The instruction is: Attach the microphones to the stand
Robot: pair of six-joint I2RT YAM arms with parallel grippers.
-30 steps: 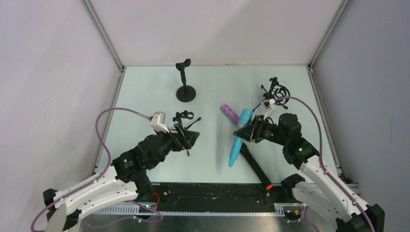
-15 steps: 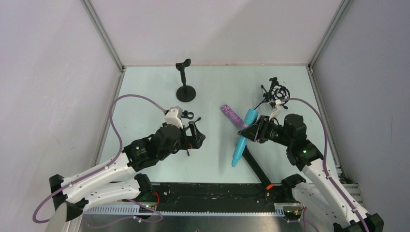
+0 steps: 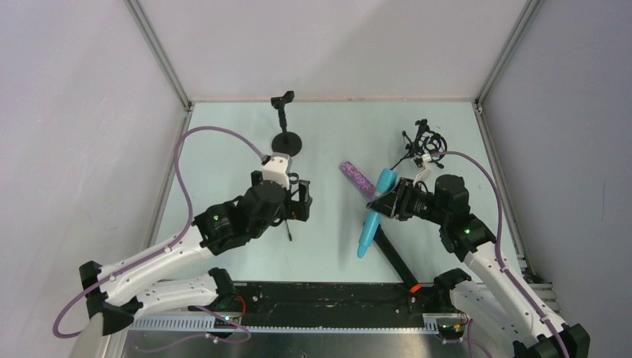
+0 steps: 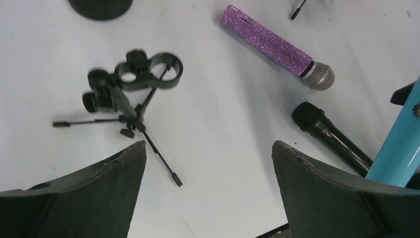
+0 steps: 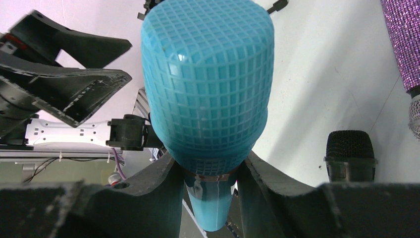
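On the left, the left gripper (image 3: 300,201) hangs over the light green worktop (image 3: 223,149) with its two fingers spread wide and nothing between them; in the left wrist view the left gripper (image 4: 208,146) looks down on a small black tripod stand (image 4: 131,87), which has a double ring clip at its head and thin legs spread on the worktop; we cannot tell if it stands straight.

Behind it, a round-base stand (image 3: 285,134) is upright near the back wall.

Further right, the purple microphone (image 3: 355,177) lies flat on the worktop, apart from all stands; its silver grille (image 4: 319,77) points toward the head of the black microphone (image 4: 329,136), near it but not touching. The black microphone lies flat too, and its orange ring (image 3: 412,287) is at the near edge.

The right gripper (image 3: 384,203) pinches the light blue microphone (image 3: 370,216) just under its head; in the right wrist view the fingers (image 5: 163,183) press on both sides of the neck of the light blue microphone (image 5: 208,84). It is tilted, and its handle points toward the near edge and crosses over the black one.

At the back right stands a black ring-mount stand (image 3: 423,142), with no microphone in it.
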